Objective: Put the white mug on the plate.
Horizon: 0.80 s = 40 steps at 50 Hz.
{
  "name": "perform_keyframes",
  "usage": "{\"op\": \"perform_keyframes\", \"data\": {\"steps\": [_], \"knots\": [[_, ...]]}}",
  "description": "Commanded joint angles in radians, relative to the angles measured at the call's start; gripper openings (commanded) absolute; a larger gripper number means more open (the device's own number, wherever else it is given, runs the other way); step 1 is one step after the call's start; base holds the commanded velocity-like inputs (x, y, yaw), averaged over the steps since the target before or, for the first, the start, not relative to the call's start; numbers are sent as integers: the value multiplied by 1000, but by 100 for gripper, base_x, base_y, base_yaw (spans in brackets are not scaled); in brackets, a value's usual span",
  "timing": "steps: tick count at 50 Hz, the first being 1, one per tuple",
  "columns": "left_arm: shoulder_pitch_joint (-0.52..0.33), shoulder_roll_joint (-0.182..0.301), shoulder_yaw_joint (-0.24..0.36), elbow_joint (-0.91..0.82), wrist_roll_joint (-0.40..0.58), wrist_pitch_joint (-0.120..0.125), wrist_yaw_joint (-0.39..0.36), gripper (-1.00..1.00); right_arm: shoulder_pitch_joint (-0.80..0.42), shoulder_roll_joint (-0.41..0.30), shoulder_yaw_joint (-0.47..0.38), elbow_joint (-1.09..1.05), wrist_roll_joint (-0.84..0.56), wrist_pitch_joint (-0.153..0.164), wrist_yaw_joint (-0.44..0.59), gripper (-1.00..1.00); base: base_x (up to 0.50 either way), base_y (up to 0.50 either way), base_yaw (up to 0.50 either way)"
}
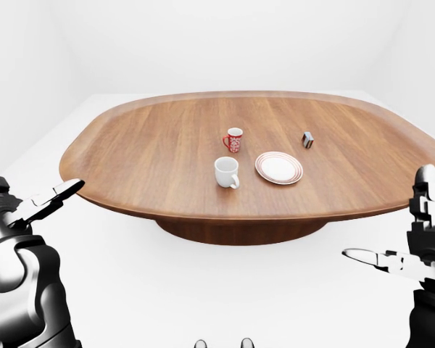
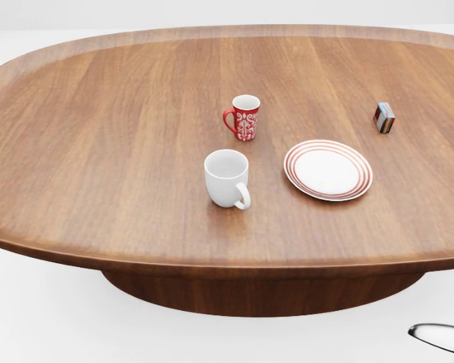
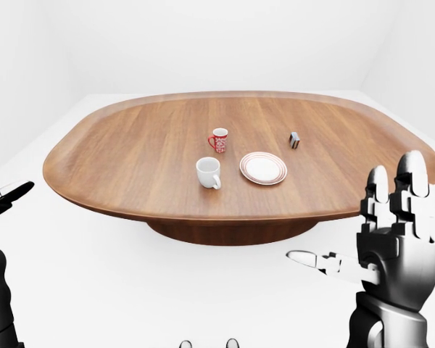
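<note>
The white mug [image 2: 227,178] stands upright on the wooden table [image 2: 98,166], its handle turned toward the view's lower right. The white plate with red rings [image 2: 328,169] lies to its right, a short gap between them, with nothing on it. My left hand [image 1: 36,203] hangs open at the left edge of the left-eye view, below the table's near rim. My right hand [image 3: 373,217] is open with its fingers raised at the lower right of the right-eye view. Both hands are far from the mug and hold nothing.
A red patterned mug [image 2: 243,117] stands just above the white mug in the head view. A small striped box [image 2: 384,117] sits above and right of the plate. The oval table rests on a dark central base [image 1: 232,230] on a white floor.
</note>
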State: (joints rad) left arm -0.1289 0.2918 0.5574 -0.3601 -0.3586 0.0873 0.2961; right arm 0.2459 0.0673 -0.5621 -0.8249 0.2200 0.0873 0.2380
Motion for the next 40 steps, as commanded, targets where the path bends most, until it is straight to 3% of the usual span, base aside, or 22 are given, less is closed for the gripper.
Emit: {"op": "perform_keyframes", "data": {"steps": [1, 40], "knots": [[0, -1, -2, 3, 5, 0, -1, 100, -2, -4, 17, -6, -13, 0, 5, 100, 0, 0, 0], [1, -2, -3, 12, 7, 0, -1, 100, 0, -2, 18, 3, -17, 0, 16, 100, 28, 0, 0]]}}
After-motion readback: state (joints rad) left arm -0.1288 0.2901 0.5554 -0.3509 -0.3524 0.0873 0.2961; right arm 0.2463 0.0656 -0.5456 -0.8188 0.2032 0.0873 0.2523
